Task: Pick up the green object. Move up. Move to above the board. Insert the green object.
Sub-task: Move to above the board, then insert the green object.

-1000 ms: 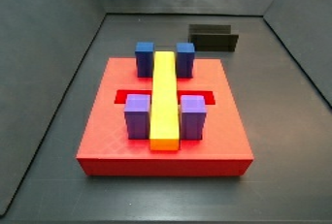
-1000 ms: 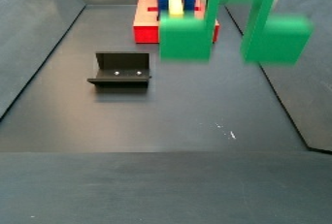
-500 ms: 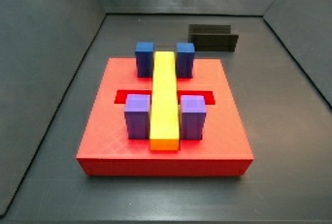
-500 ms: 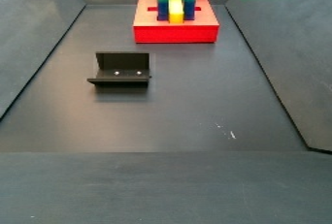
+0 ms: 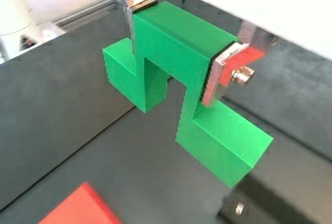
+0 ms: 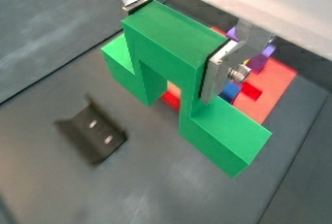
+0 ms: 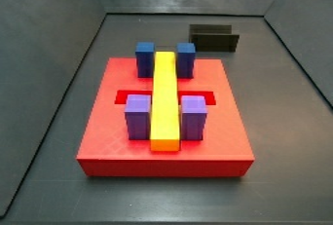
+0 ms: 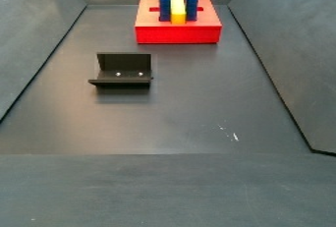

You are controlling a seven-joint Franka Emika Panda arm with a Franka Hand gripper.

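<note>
Wrist views both show the pincer (image 5: 176,44) pinching the green object (image 5: 176,68) by its raised centre cube, silver finger plates on opposite faces, the two lower side cubes hanging below, clear of the floor. Neither side view shows pincer or piece, so both are likely raised out of frame. Pick-up looks done and the lift looks about done. Board (image 6: 275,80) lies below and off to one side of the pincer in a wrist view, red slab with blue and purple blocks (image 6: 247,68) partly hidden behind the finger; fixture (image 6: 93,133) sits on the floor below, on the opposite side. Side view shows the board (image 7: 111,136) with yellow bar (image 7: 166,97) and open recesses. Left: travel over the board, then insertion.
</note>
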